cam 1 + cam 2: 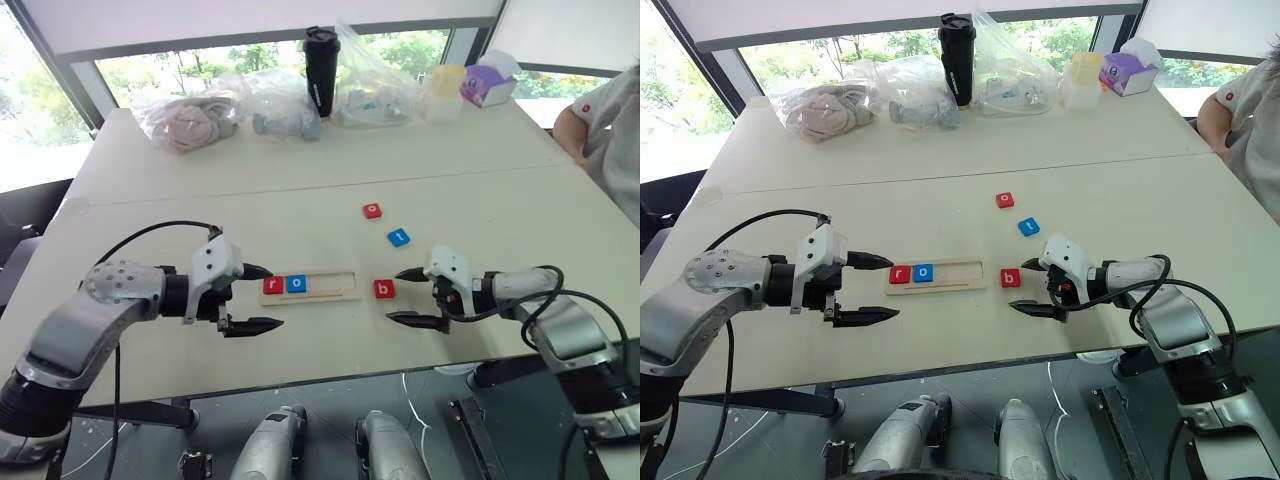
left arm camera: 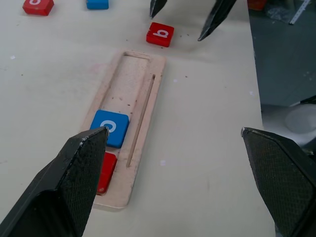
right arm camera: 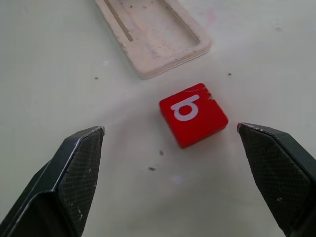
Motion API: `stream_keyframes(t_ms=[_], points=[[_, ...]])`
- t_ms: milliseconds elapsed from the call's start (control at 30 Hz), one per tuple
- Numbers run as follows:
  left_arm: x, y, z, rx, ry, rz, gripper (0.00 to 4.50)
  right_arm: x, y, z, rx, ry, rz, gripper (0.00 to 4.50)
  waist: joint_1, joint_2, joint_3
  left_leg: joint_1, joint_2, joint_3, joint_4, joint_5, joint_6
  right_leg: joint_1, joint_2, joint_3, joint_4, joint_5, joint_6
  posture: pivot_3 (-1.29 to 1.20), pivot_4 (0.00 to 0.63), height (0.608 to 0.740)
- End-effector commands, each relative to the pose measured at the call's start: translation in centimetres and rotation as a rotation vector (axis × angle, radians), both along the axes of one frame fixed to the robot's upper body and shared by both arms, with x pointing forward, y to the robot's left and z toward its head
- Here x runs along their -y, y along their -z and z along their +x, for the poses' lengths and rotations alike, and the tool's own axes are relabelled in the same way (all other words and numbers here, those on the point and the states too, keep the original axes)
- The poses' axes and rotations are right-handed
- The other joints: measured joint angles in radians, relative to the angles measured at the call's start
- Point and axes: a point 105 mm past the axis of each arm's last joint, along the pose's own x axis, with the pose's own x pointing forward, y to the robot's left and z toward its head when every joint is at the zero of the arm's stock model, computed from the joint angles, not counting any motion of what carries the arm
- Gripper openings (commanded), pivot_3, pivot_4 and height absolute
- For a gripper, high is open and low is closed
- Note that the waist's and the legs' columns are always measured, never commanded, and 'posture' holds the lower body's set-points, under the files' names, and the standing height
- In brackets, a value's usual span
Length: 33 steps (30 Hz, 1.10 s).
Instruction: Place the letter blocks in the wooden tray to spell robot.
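wooden tray (image 1: 335, 284), red r (image 1: 273, 285), blue o (image 1: 296, 284) inside

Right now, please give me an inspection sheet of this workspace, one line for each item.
Surface: pale table, small specks.
Job's things: wooden tray holds red r and blue o; red b, blue t and red o lie outside it.
Clutter: plastic bags, black tumbler, tissue box at the far edge.
Grippers: left claw open, empty; right claw open beside the b.
Cables: black cables on both arms.
Surroundings: windows; a person.
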Motion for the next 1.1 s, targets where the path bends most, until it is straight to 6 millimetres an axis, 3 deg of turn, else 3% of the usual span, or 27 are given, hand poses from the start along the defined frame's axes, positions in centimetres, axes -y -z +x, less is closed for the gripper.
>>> stream_keyframes(t_ms=[33, 100, 200, 367, 600, 700, 833, 1100], points=[[0.0, -1.1, -0.4, 0.038, -0.004, -0.011, 4.50, -0.3, -0.4, 0.7, 0.042, -0.049, -0.002, 4.46, 0.001, 0.000, 0.000, 0.000, 0.000, 0.000, 0.000, 0.000, 0.000, 0.000, 0.000, 0.000, 0.000, 0.001, 0.002, 0.00, 0.150, 0.740], [-0.1, -1.1, -0.4, 0.037, -0.016, -0.012, 4.50, -0.3, 0.0, 1.0, 0.040, -0.070, -0.012, 4.46, 0.001, 0.000, 0.000, 0.000, 0.000, 0.000, 0.000, 0.000, 0.000, 0.000, 0.000, 0.000, 0.000, 0.001, 0.002, 0.00, 0.150, 0.740], [-0.4, -1.1, -0.5, 0.036, -0.033, -0.012, 4.50, -0.5, 0.2, 1.2, 0.038, -0.090, -0.005, 3.66, 0.002, 0.000, 0.000, 0.000, 0.000, 0.000, 0.000, 0.000, 0.000, 0.000, 0.000, 0.000, 0.000, 0.001, 0.002, 0.00, 0.150, 0.740], [-0.7, -0.8, -0.4, 0.033, -0.058, -0.009, 4.50, -0.8, -0.2, 1.4, 0.047, -0.093, 0.016, 1.18, 0.001, 0.000, 0.000, 0.000, 0.000, 0.000, 0.000, -0.001, -0.001, 0.000, 0.000, 0.000, 0.001, 0.001, 0.002, 0.00, 0.150, 0.740], [-1.9, -0.7, 0.2, 0.039, -0.107, 0.005, 4.50, -3.0, -3.8, 2.1, 0.082, -0.101, 0.119, 1.11, 0.000, 0.000, 0.000, 0.000, 0.000, 0.000, 0.000, -0.001, -0.002, -0.001, 0.001, 0.001, 0.003, 0.001, 0.002, 0.00, 0.150, 0.740], [-3.6, -0.3, 0.8, 0.032, -0.165, 0.026, 4.50, -7.8, -6.0, 2.4, 0.102, -0.223, 0.157, 1.11, 0.002, 0.000, 0.000, 0.000, 0.000, 0.000, 0.000, -0.001, -0.002, -0.001, 0.000, 0.001, 0.002, 0.001, 0.002, 0.00, 0.150, 0.740], [-5.3, -0.1, 1.4, 0.022, -0.219, 0.042, 4.50, -10.6, -4.7, 2.5, 0.065, -0.309, 0.089, 1.11, -0.006, 0.000, 0.000, 0.001, 0.001, 0.000, -0.001, 0.000, -0.002, -0.004, 0.003, 0.004, 0.006, 0.002, 0.002, 0.00, 0.150, 0.740], [-5.3, -0.5, 0.5, -0.004, -0.236, -0.018, 4.50, -11.9, -2.1, 3.9, 0.043, -0.314, -0.027, 1.11, 0.003, 0.000, 0.000, 0.000, -0.003, -0.001, -0.001, -0.001, -0.003, -0.006, 0.001, 0.005, 0.003, 0.003, 0.002, 0.00, 0.150, 0.740]])
